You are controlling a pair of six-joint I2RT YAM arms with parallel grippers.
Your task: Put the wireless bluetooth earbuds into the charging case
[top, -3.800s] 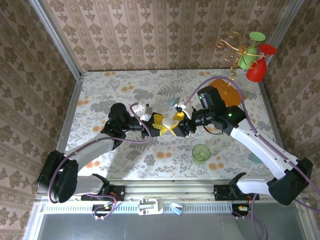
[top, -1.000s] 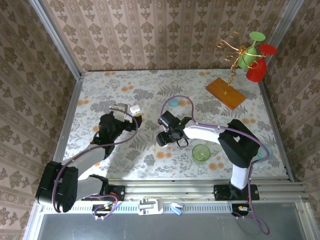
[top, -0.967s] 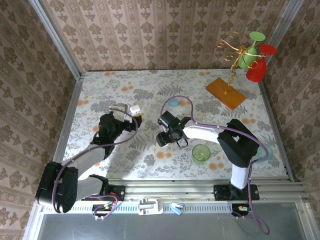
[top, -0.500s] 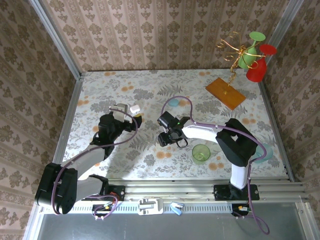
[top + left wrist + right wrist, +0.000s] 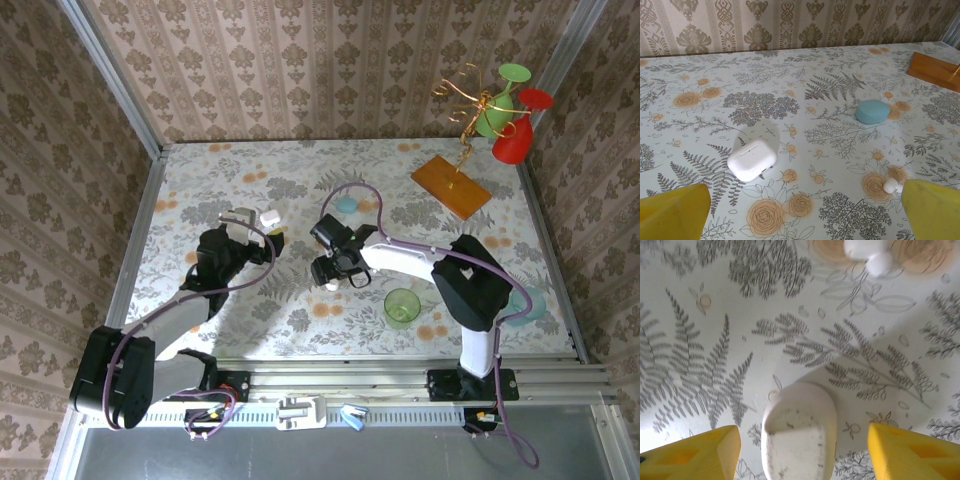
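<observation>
**Top view.** Left gripper [image 5: 262, 227] sits well above the table [image 5: 200, 180]. The white case [image 5: 268, 217] lies well below and ahead of its tips. Right gripper [image 5: 333, 272] points down at the table's middle. The blue case [image 5: 346, 204] lies beyond it, well apart. A green cup [image 5: 402, 305] stands near it, on the side away from the left gripper. Finger spread of either gripper is too small to read from here.

**Left wrist view.** Left gripper [image 5: 802, 200] is released: its 2 yellow fingers [image 5: 675, 212] stand wide apart, nothing between them. The white case [image 5: 752, 160] lies on the table [image 5: 700, 65] ahead of the tips, nearer the frame-left finger and touching neither. 1 white earbud [image 5: 890, 185] shows just inside the frame-right fingertip, on the table well below it. The blue case [image 5: 872, 111] lies farther ahead on that same side.

**Right wrist view.** Right gripper [image 5: 802, 432] is spread, its 2 yellow fingers [image 5: 690, 455] clear of everything. A white rounded piece [image 5: 799, 432] sits on the table [image 5: 715, 340] between them, with a gap on each side; what it is cannot be told. Well ahead of the tips lies a small white lump [image 5: 875, 261], earbud-like but too blurred to be sure.
</observation>
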